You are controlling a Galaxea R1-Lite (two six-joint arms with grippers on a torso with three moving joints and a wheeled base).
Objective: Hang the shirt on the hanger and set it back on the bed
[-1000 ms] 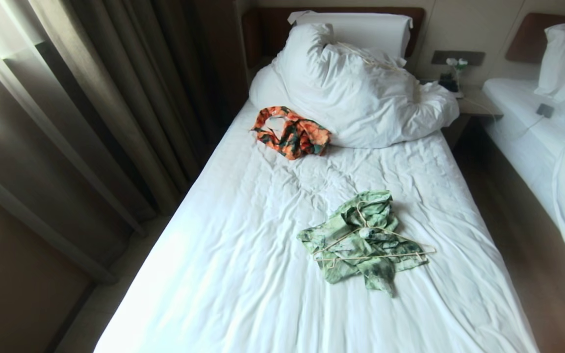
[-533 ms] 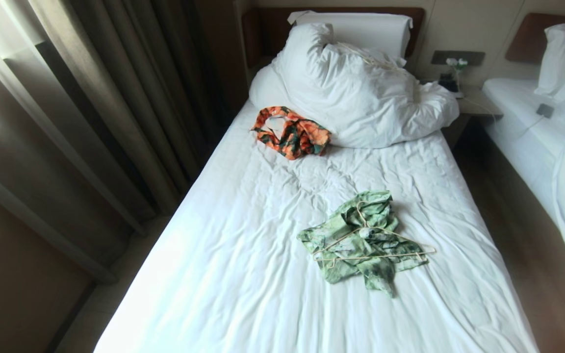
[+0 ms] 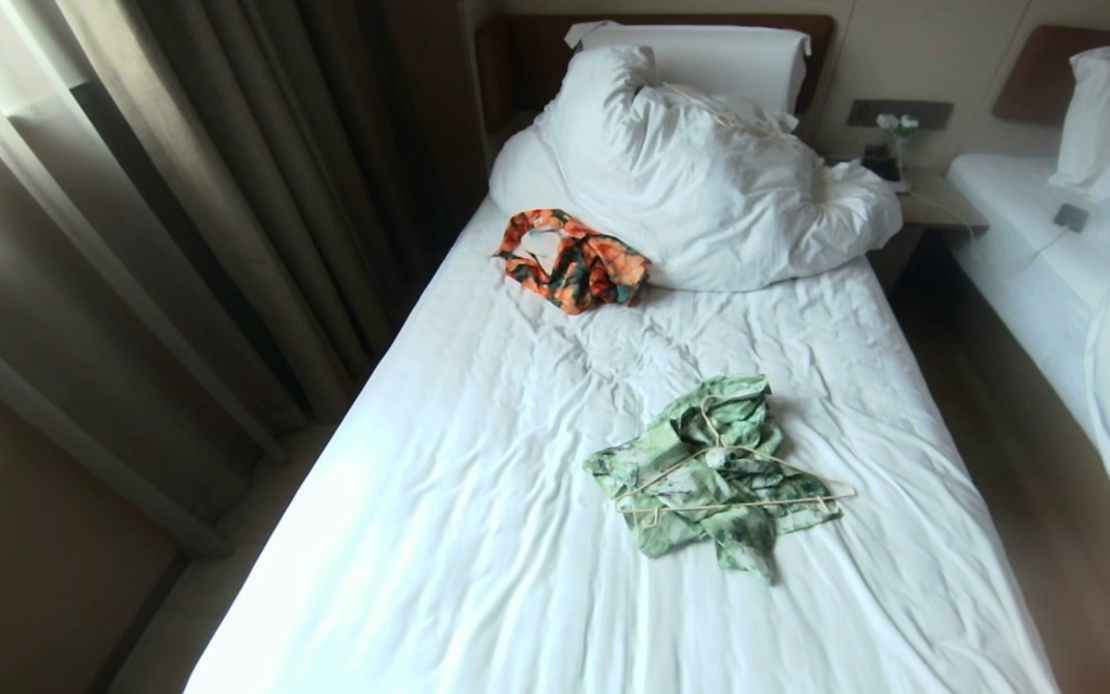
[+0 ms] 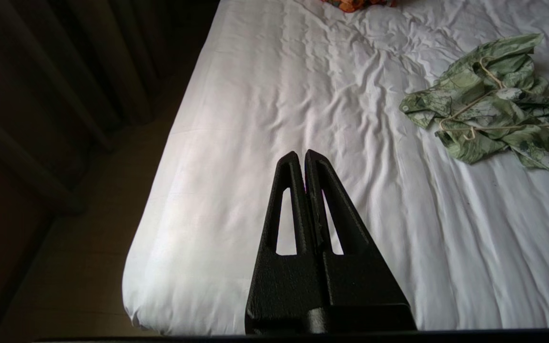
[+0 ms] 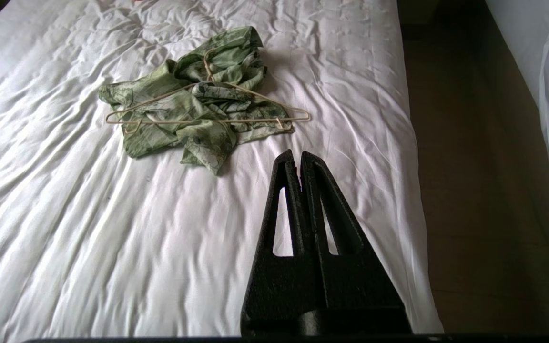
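Presently no step begun: crumpled green flowered shirt [image 3: 709,477] lies mid white-sheeted bed [image 3: 478,540], thin cream wire hanger [image 3: 738,482] loose atop it. My left gripper [image 4: 301,153] and right gripper [image 5: 295,153] hover near bed foot, jaws together, empty. Next: open, reach hanger.

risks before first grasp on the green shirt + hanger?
1. The wire hanger lies on top of the crumpled green shirt, so a pinch may catch both.
2. The shirt's collar and sleeves are buried in folds, so threading could snag.
3. Both the left gripper and right gripper are shut.
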